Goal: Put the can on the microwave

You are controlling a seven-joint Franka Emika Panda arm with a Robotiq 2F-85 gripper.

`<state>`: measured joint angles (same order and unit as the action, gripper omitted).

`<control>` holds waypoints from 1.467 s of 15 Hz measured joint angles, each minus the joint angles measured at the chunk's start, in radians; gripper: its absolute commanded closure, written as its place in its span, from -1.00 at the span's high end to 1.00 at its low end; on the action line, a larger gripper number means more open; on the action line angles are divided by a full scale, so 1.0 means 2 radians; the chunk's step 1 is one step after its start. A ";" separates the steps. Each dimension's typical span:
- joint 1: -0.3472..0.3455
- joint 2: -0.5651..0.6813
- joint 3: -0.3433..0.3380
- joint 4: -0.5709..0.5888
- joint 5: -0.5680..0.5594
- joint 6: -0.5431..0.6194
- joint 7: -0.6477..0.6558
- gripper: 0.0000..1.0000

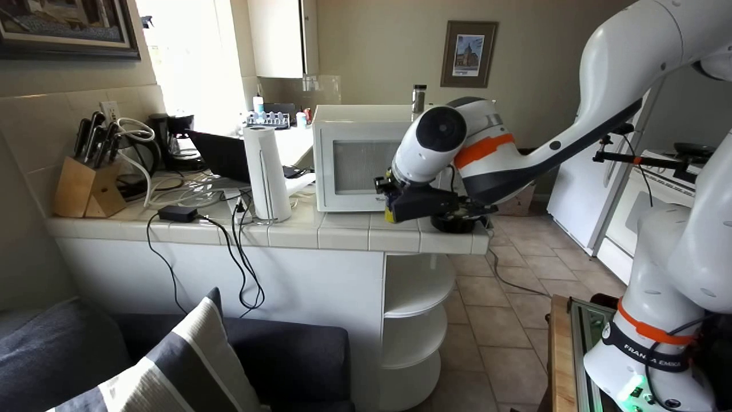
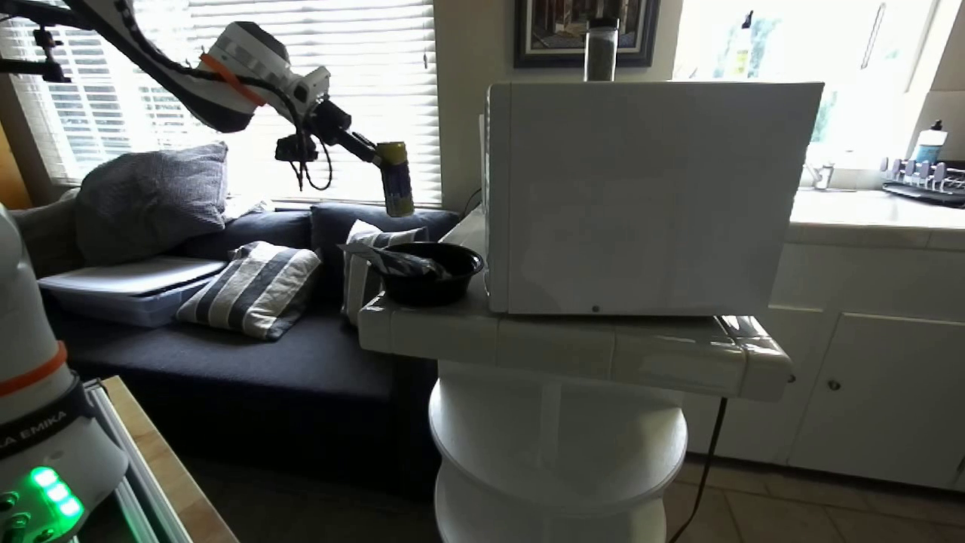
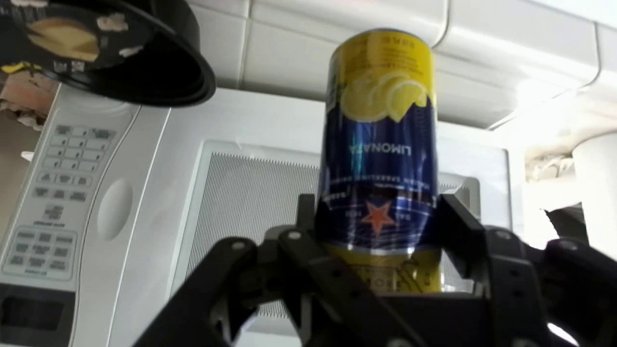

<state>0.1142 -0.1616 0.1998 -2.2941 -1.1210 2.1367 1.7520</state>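
Note:
The can (image 2: 396, 185) is blue with yellow ends. My gripper (image 2: 378, 154) is shut on it near its upper end and holds it in the air, slightly tilted, in front of the microwave. In the wrist view the can (image 3: 381, 144) stands between the two fingers of the gripper (image 3: 375, 212). In an exterior view the gripper (image 1: 389, 186) hides most of the can; a yellow bit (image 1: 389, 216) shows. The white microwave (image 1: 343, 123) stands on the tiled counter, its door shut; its side (image 2: 648, 196) and its door and panel (image 3: 140, 202) show too.
A dark-lidded jar (image 1: 419, 98) stands on the microwave's top, also visible in an exterior view (image 2: 601, 53). A black bowl (image 2: 430, 290) with a packet sits at the counter's corner, below the can. A paper towel roll (image 1: 266, 177) and laptop (image 1: 220, 154) stand beside the microwave.

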 measured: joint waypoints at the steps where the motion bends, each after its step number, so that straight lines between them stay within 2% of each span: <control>1: 0.000 -0.004 -0.002 0.010 0.004 -0.010 -0.010 -0.22; 5: -0.001 -0.022 -0.015 0.055 0.055 -0.060 -0.064 -0.22; 11: -0.002 -0.040 -0.020 0.146 0.131 -0.184 -0.122 -0.22; 14: -0.003 -0.043 -0.019 0.192 0.132 -0.235 -0.128 -0.22; 17: -0.009 -0.052 -0.021 0.223 0.117 -0.241 -0.153 -0.22; 18: -0.011 -0.056 -0.022 0.229 0.105 -0.234 -0.167 0.28; 22: -0.016 -0.060 -0.029 0.235 0.085 -0.206 -0.195 0.28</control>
<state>0.0821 -0.2816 0.1413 -1.8250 -0.9519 1.7238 1.3624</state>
